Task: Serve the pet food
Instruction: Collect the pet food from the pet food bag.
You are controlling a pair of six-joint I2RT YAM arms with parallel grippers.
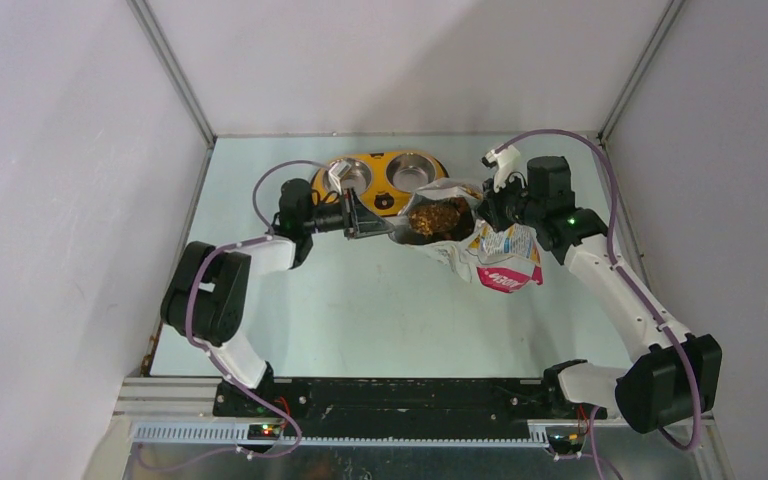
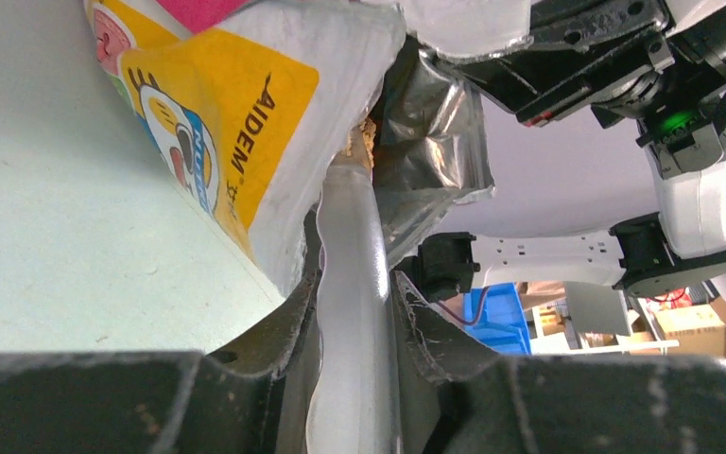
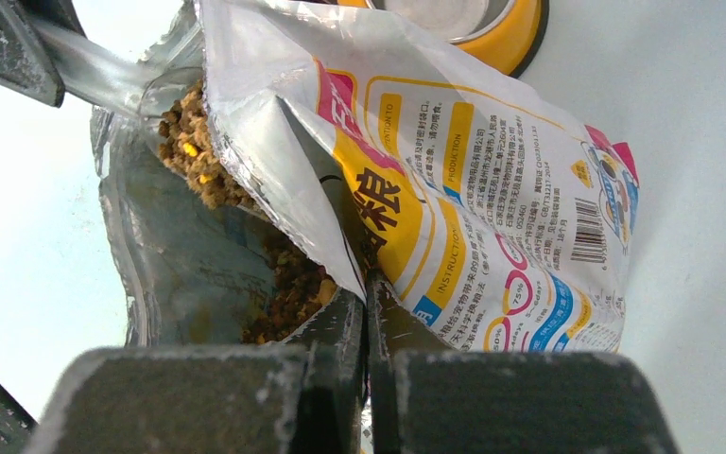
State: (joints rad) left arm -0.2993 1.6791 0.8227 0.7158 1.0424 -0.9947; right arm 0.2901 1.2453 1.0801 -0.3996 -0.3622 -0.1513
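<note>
The foil bag lies tilted on the table with its mouth open toward the left. Brown pet food fills the opening, and the pet food also shows inside the silver lining. My right gripper is shut on the bag's torn top edge, and the right gripper holds that side up. My left gripper is shut on the clear scoop's handle. The scoop's head reaches into the bag's mouth and is heaped with food. The left gripper sits just left of the bag.
The yellow double bowl with steel cups stands right behind the left gripper and the bag; its rim shows in the right wrist view. White walls enclose the table on three sides. The right arm hangs close beyond the bag.
</note>
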